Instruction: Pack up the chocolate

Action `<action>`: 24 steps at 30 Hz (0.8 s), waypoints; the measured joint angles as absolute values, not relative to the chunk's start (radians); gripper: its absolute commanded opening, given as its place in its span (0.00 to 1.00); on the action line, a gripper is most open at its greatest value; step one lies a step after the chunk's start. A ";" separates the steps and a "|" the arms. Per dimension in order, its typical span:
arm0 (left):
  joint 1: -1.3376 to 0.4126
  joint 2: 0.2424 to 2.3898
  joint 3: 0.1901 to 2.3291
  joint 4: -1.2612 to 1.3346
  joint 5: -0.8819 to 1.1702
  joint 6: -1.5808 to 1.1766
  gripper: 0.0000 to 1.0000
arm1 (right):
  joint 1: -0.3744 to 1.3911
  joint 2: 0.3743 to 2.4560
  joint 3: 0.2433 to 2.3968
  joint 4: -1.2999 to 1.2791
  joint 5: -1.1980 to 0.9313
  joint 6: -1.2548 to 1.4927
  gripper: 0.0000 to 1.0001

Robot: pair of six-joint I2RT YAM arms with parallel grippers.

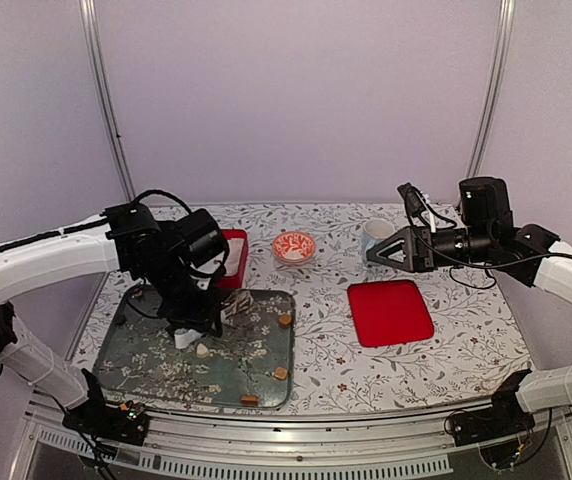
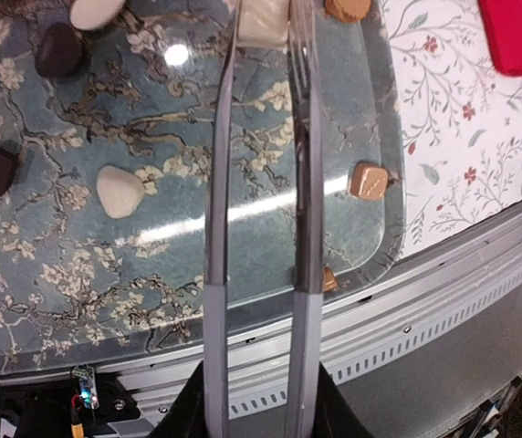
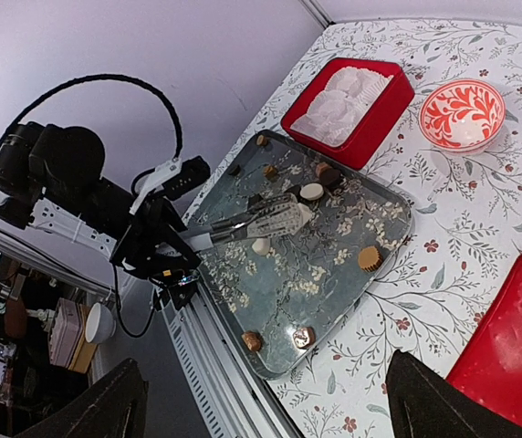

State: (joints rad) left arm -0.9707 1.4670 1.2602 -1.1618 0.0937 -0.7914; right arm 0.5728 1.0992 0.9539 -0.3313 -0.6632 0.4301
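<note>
Starting at the left: the left gripper [image 1: 188, 325] hangs over the tray [image 1: 131, 375], closed partway on the near end of metal tongs [image 2: 302, 201]. In the wrist view the two blades run almost parallel, with a narrow gap between them. A white piece [image 2: 263, 23] sits between the tips and touches both blades, as far as we can see. The frame edge cuts it off, so we cannot tell whether it is off the tray.

The rest of the chocolate [image 2: 120, 192] lies scattered on the tray. A white lump lies left of the blades, with a dark cube and a dark rounded piece further left. Caramel pieces lie right of the blades near the rim, one of them half hidden behind the right blade. In the top view we see more caramel pieces along the tray's right and near edges.

A red box [image 3: 380, 109] stands just beside the tray's far rim, with white paper liners in it. The bowl [image 1: 294, 246] is right of the box and apart from it. A red lid [image 1: 390, 312] lies flat on the table [image 1: 321, 350], right of the tray and not touching it. A white cup [image 1: 376, 230] stands behind the lid.

The right gripper [image 1: 373, 253] hovers near the cup with its jaws spread wide. Nothing is between them, and we see no contact with anything.
</note>
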 measured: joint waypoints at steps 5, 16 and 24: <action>-0.842 1.411 1.283 -1.161 0.107 -0.742 0.22 | 0.573 1.103 0.954 -0.331 -0.663 0.430 0.93; -0.512 1.408 1.331 -1.152 0.125 -0.595 0.22 | 0.573 1.122 0.954 -0.312 -0.640 0.438 0.94; -0.390 1.457 1.332 -1.124 0.145 -0.506 0.23 | 0.573 1.158 0.955 -0.305 -0.632 0.452 0.96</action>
State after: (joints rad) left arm -0.3904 1.4570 1.3315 -1.1240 0.1452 -0.5060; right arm 0.5728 1.1576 0.9546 -0.3046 -0.6315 0.4519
